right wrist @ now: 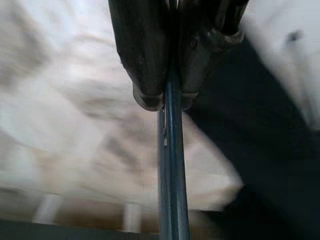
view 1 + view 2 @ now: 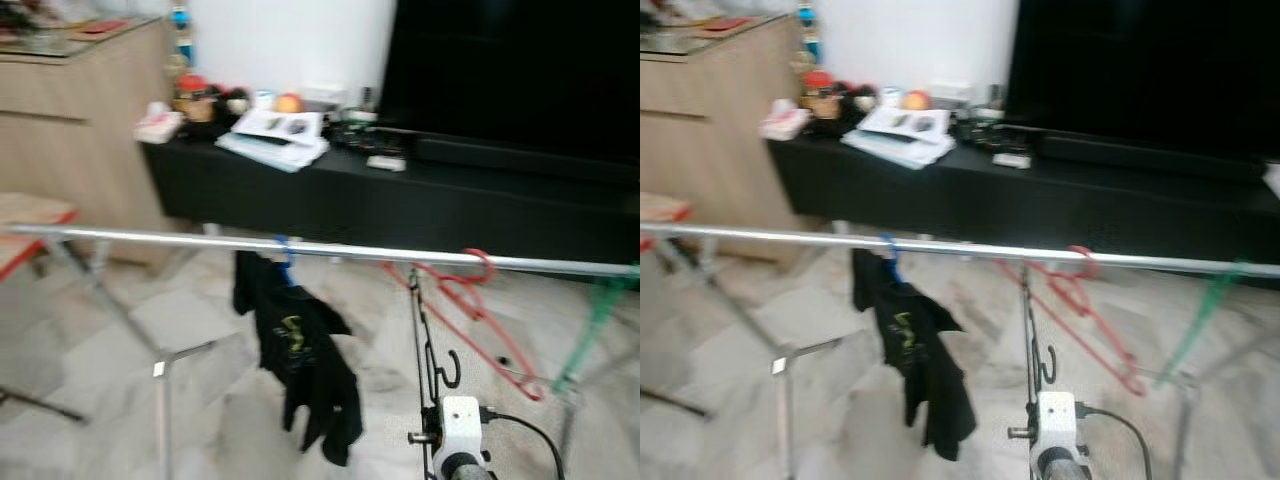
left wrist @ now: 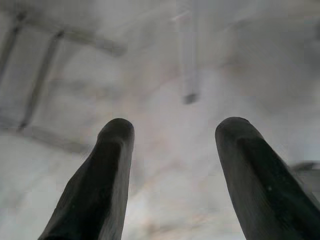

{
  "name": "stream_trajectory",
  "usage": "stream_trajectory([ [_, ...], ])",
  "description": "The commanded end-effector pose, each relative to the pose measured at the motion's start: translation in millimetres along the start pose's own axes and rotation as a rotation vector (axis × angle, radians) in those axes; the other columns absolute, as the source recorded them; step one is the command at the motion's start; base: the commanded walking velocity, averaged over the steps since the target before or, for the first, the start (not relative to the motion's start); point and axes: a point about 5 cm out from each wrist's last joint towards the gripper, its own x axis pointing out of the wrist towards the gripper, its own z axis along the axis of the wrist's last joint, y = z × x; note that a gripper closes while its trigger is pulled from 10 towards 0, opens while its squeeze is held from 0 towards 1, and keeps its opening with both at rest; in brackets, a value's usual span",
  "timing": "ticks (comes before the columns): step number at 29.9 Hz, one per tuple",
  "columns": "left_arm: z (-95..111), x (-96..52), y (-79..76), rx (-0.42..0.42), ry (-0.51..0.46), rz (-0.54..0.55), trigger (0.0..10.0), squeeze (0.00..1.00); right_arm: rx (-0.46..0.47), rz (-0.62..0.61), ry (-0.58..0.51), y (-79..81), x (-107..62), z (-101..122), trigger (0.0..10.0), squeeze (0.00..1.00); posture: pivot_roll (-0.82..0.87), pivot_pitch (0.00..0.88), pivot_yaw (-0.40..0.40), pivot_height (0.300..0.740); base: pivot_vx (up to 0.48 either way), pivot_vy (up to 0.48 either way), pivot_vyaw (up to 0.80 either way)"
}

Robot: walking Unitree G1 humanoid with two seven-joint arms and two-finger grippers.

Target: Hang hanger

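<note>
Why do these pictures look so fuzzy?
Left and right eye views: softly blurred all over, so the rail and black garment lack crisp edges. Right wrist view: floor smeared, the right gripper close on the dark hanger. Left wrist view: hazy floor beyond the left gripper.

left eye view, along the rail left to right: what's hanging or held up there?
Black garment on a blue hanger → thin black hanger, gripped by the right tool and held up to the silver rail → red hanger → green hanger.
</note>
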Motion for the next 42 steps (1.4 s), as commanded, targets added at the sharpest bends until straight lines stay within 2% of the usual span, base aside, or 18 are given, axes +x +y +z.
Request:
stream_trajectory([
  [1, 4, -0.8, 2.1, 0.035, -0.049, -0.015, 10.0, 0.00, -0.002, -0.025, 0.012, -9.5, -2.7, -3, 10.0, 0.00, 0.15, 0.027, -0.049, 0.740, 0.000, 0.000, 0.00],
  [5, -2, -10.9, -1.8, 0.018, -0.097, -0.019, 10.0, 0.00, 0.006, -0.031, 0.004, -10.4, -2.8, -3, 10.0, 0.00, 0.16, 0.035, -0.054, 0.740, 0.000, 0.000, 0.00],
  [14, 21, -10.0, -9.8, -0.061, -0.255, -0.019, 10.0, 0.00, -0.006, -0.006, -0.013, -10.1, -2.6, 0, 10.0, 0.00, 0.16, 0.034, -0.058, 0.740, 0.000, 0.000, 0.00],
  [21, 12, -6.5, -17.2, -0.071, -0.150, -0.055, 10.0, 0.00, -0.014, -0.014, -0.070, -9.7, -3.1, 4, 10.0, 0.00, 0.13, 0.032, -0.059, 0.740, 0.000, 0.000, 0.00],
  [24, 12, -6.6, -20.4, -0.071, -0.142, -0.068, 10.0, 0.00, -0.026, -0.017, -0.097, -9.2, -3.7, 7, 10.0, 0.00, 0.13, 0.033, -0.058, 0.740, 0.000, 0.000, 0.00],
  [31, 13, -7.2, -25.5, -0.077, -0.141, -0.085, 10.0, 0.00, -0.119, -0.025, -0.103, -8.6, -3.7, 8, 10.0, 0.00, 0.11, 0.027, -0.051, 0.740, 0.000, 0.000, 0.00],
  [42, 7, -9.5, -21.0, -0.072, -0.121, -0.097, 10.0, 0.00, -0.134, -0.077, -0.077, -9.5, -4.6, 3, 10.0, 0.00, 0.10, 0.002, -0.047, 0.740, 0.000, 0.000, 0.00],
])
